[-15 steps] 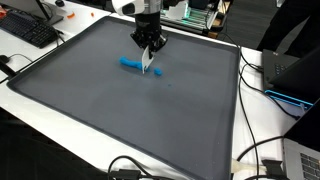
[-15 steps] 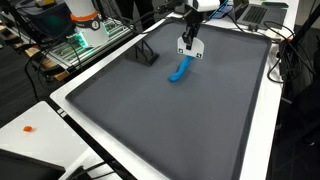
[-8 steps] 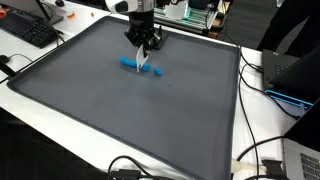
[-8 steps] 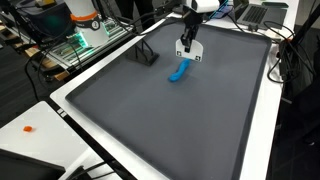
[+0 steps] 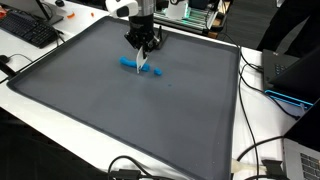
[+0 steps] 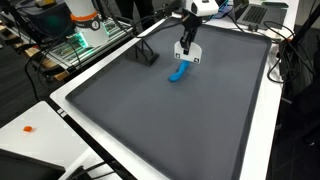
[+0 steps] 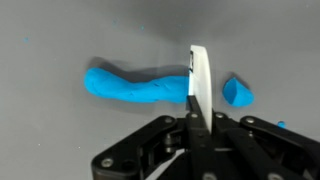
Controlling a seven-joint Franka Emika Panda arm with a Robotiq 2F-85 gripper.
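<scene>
The tool [image 7: 198, 122] is clamped on a thin white blade [image 7: 198, 80]. Directly below it lies the blue clay roll [image 7: 135, 86], with a small cut piece [image 7: 237, 92] beside the blade on the surface [image 7: 60, 30]. Slicing seems to be in hand, and the next move calls for a straight, steady press downward.

In the wrist view the gripper [image 7: 196, 120] is cut off by the bottom edge. The white blade [image 7: 198, 75] between its fingers covers the right end of the blue clay roll [image 7: 135, 85], so it cannot be told whether the roll is cut through there. A blue scrap [image 7: 281, 125] is half hidden behind the gripper, and in both exterior views the arm [image 5: 130, 8] runs out past the top edge.
</scene>
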